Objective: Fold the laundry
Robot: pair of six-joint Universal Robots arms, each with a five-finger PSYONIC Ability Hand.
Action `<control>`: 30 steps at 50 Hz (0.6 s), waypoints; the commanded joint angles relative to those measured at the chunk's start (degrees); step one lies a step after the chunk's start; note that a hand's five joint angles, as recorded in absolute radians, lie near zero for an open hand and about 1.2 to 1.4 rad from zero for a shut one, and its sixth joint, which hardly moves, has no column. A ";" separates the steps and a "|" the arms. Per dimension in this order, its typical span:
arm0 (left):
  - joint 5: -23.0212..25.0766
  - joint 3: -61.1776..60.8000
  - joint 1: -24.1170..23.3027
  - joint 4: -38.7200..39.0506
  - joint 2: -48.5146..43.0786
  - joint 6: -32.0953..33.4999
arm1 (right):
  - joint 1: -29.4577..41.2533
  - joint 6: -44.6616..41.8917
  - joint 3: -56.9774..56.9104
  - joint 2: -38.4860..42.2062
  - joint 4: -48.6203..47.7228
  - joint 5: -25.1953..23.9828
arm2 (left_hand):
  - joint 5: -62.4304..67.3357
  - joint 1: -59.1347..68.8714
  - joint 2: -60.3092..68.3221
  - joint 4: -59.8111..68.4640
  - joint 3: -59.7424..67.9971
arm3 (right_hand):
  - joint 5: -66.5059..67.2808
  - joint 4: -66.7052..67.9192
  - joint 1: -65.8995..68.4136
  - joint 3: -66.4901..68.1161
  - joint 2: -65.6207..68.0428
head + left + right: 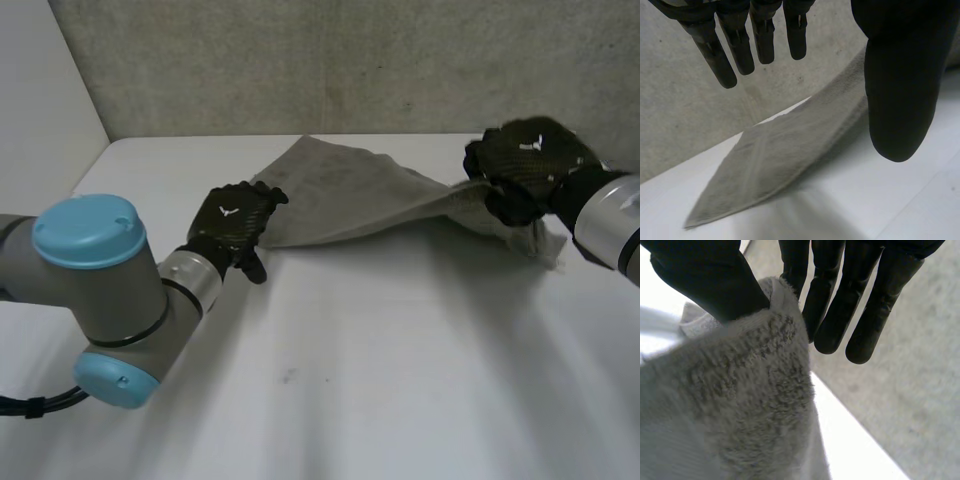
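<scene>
Nearest us: left arm (95, 290), grey joint with blue caps, reaching in over the table (400, 400).

Item 1, left hand (235, 225): fingers straight and held apart from the thumb, nothing in them. It sits at the towel's near left edge; we cannot tell whether it touches the cloth.

Item 2, towel (350, 190): grey, one piece, at the far middle of the table. It is drawn out in a long slack wedge between the two hands, with its right end raised off the surface.

Item 3, right hand (530, 165): clamped on the towel's right end, thumb pressing the pile against the fingers behind it.

Status, as we judge it: early. We see no finished fold, and the cloth is neither flat nor squared. Left to do: spread it out, get a hold with the left hand, bring edge to edge, and press the folds down.
</scene>
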 commanded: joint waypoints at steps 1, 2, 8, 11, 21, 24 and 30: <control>-0.03 3.34 -0.52 0.13 -3.67 -6.90 | 2.96 0.11 -3.17 -4.97 4.72 0.12 | 0.04 -0.26 -0.12 -0.08 -0.13 | 13.16 11.79 25.07 12.03 12.58; -0.03 3.35 -0.52 0.13 -3.68 -6.91 | 2.96 0.11 -3.18 -4.98 4.72 0.12 | 0.03 -0.27 -0.14 -0.09 -0.14 | 13.16 11.79 25.07 12.03 12.58; -0.20 6.94 -0.61 0.22 -7.10 -10.51 | 4.81 0.20 -3.61 -10.06 6.48 0.12 | -0.47 -0.77 -0.64 -0.60 -0.65 | 13.16 11.79 25.07 12.03 12.58; -0.20 8.88 -0.70 0.22 -9.21 -10.78 | 5.42 0.20 -3.61 -12.70 7.27 0.12 | -0.31 -0.61 -0.47 -0.43 -0.48 | 13.16 11.79 25.07 12.03 12.58; -0.29 14.07 -0.96 0.22 -15.19 -10.16 | 5.69 0.28 -3.88 -18.16 9.21 0.12 | 8.27 7.97 8.11 8.15 8.10 | 13.16 11.79 25.07 12.03 12.58; 0.06 15.74 -0.96 0.31 -17.04 -10.08 | 5.34 0.37 -3.97 -18.69 10.00 0.21 | 25.43 25.13 25.26 25.31 25.26 | 13.16 11.79 25.07 12.03 12.58; 0.24 17.32 -1.05 0.13 -20.03 -10.43 | 4.63 0.28 -3.70 -19.57 10.26 0.21 | 48.48 48.18 48.31 48.35 48.30 | 13.16 11.79 25.07 12.03 12.58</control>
